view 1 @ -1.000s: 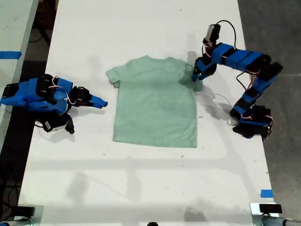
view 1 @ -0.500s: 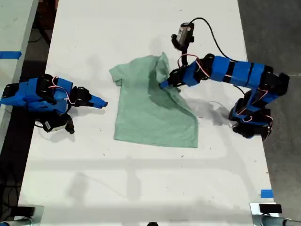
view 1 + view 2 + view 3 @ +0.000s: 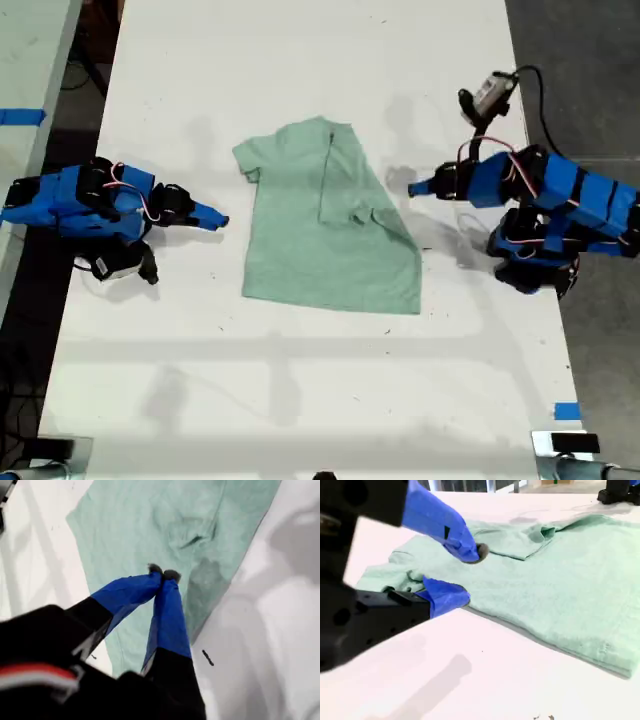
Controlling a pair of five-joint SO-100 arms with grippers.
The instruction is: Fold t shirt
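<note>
Flanking t shirt [image 3: 320, 225] (edges unobstructed)

My first gripper [image 3: 164, 573], blue with black tips, is pinched together up in the air on a bent blue arm, while my second gripper [image 3: 462, 575] lies low with its fingers apart.

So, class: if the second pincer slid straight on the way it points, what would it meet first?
Most likely the t shirt: my second pincer sits open, aimed across the bare table at the near sleeve and side edge. Its height above the table is unclear.
</note>
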